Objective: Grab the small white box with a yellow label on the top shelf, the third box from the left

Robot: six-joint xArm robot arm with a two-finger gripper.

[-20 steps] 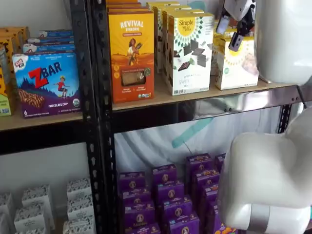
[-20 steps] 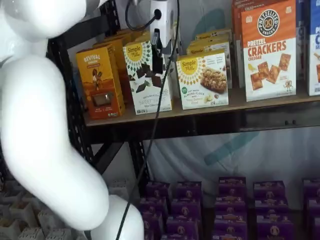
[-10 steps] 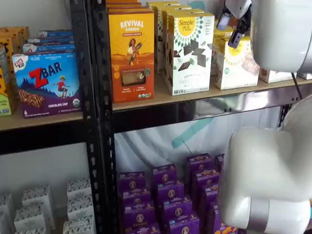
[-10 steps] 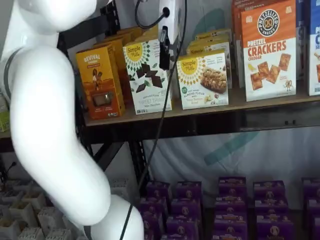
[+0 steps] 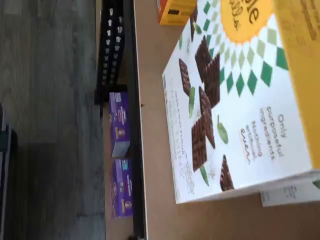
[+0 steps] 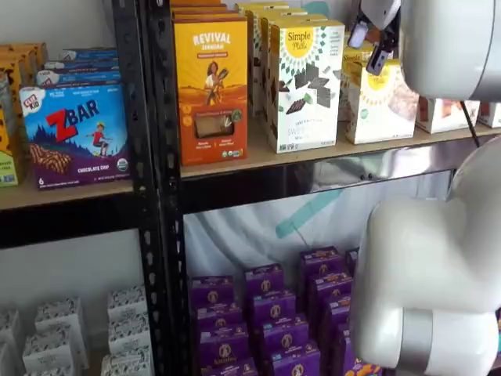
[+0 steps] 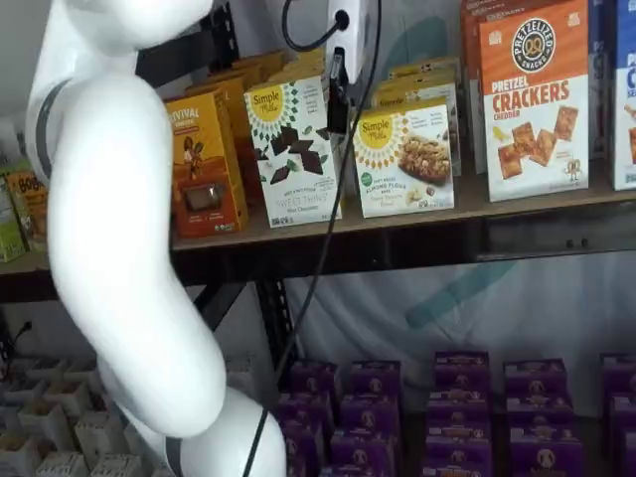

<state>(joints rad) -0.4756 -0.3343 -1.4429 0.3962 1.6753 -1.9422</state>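
Note:
The small white box [image 6: 382,103] with the yellow round Simple Mills label stands on the top shelf [image 6: 313,177], to the right of the taller white box with chocolate pieces [image 6: 304,86]. It shows in both shelf views [image 7: 404,159]. My gripper [image 6: 370,48] hangs in front of the small box's upper left corner, with a gap between its two black fingers and nothing in them. In a shelf view only one black finger [image 7: 338,103] shows, between the taller box and the small box. The wrist view shows the taller box [image 5: 230,100] close up on the tan board [image 5: 155,160].
An orange Revival box [image 6: 211,86] stands at the shelf's left, and a Pretzel Crackers box [image 7: 534,99] to the right of the small box. Blue ZBAR boxes [image 6: 74,133] sit on the neighbouring board. Purple boxes [image 6: 266,313] fill the level below. My white arm [image 7: 109,248] hides much of the left.
My gripper has shifted right, from in front of the taller box toward the small white box. The arm's big white links have swung right with it.

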